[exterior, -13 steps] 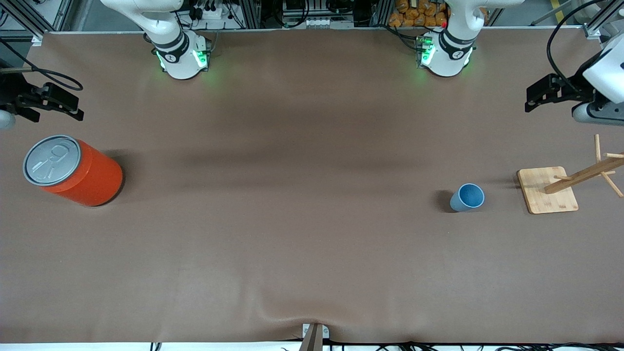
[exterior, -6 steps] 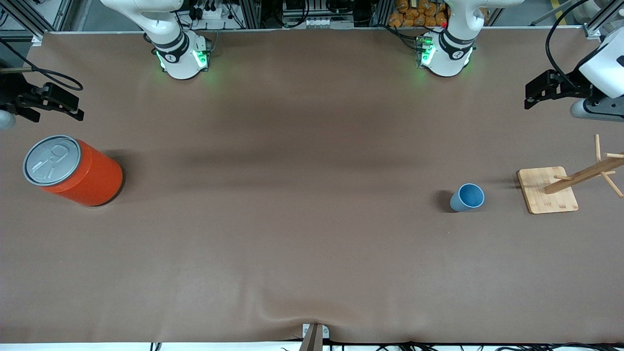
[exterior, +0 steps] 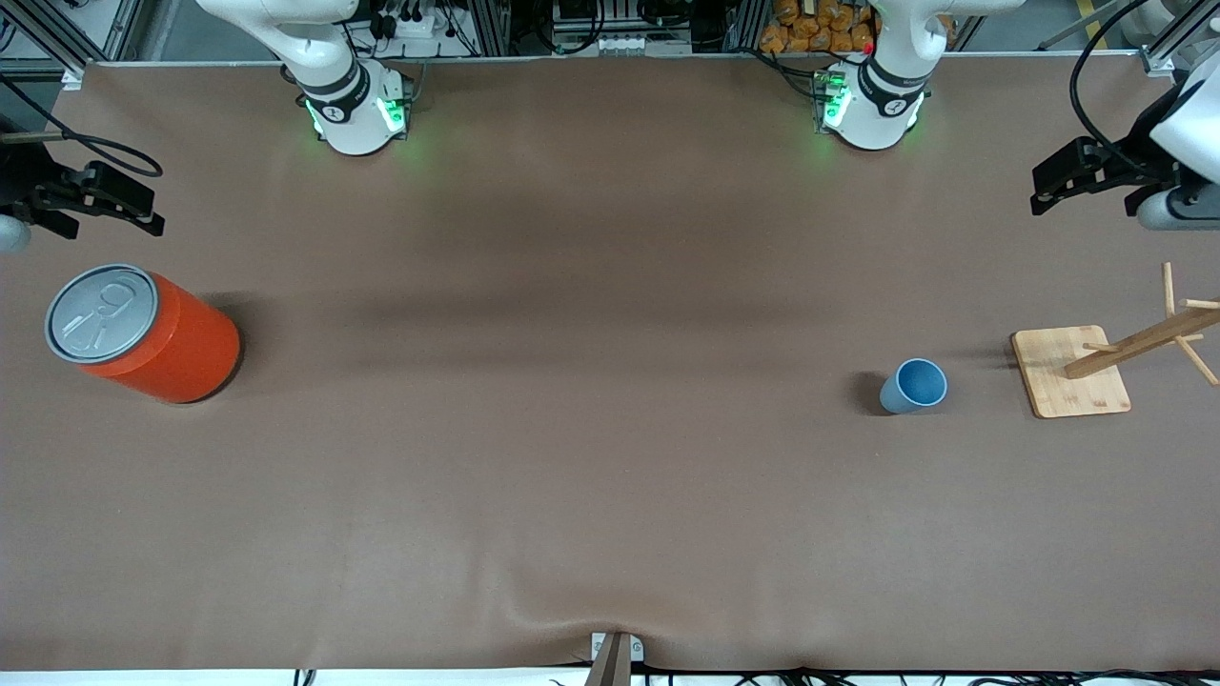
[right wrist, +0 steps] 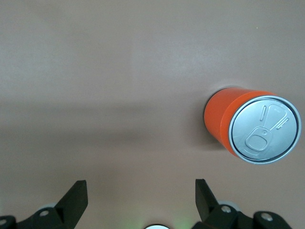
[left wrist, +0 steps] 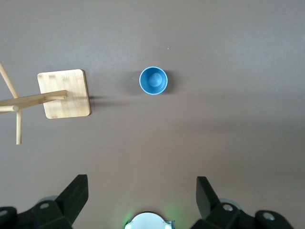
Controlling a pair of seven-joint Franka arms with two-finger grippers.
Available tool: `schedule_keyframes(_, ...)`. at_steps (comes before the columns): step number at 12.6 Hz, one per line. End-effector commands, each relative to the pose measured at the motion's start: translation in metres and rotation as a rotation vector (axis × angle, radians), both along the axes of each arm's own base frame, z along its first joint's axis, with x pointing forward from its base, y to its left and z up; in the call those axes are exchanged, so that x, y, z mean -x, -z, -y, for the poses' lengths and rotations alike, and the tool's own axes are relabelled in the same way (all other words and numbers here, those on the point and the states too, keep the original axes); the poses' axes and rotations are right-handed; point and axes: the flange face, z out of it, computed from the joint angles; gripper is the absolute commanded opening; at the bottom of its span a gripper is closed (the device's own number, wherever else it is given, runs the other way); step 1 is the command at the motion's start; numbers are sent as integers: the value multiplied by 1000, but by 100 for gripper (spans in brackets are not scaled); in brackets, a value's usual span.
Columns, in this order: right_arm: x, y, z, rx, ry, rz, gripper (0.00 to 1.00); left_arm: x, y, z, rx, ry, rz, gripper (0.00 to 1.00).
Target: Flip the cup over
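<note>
Front view — cup (exterior: 914,385) upright, mouth up — untouched

A large orange-red can (exterior: 143,333) with a grey pull-tab lid (exterior: 100,312) stands upright on the brown worktop (exterior: 572,429) at the right arm's end, casting a soft shadow on the surface beside it. Well apart from it, at the left arm's end, a square light-wood base (exterior: 1058,381) lies flat on the worktop and carries a wooden post (exterior: 1139,340) with thin pegs (exterior: 1169,289) sticking out of it. Orange packets (exterior: 820,29) are heaped past the worktop's edge near the left arm's base, among cables and metal framing.
</note>
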Motion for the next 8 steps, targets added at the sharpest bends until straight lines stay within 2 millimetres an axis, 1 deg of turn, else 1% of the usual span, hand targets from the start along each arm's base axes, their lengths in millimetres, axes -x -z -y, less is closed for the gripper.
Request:
schedule_keyframes(1, 10, -3, 2, -20, -8, 5, 100, 6, -10, -1, 3, -16, 8, 100)
schedule_keyframes(8, 10, -3, 0, -20, -12, 6, 100, 7, -10, 2, 4, 7, 6, 100)
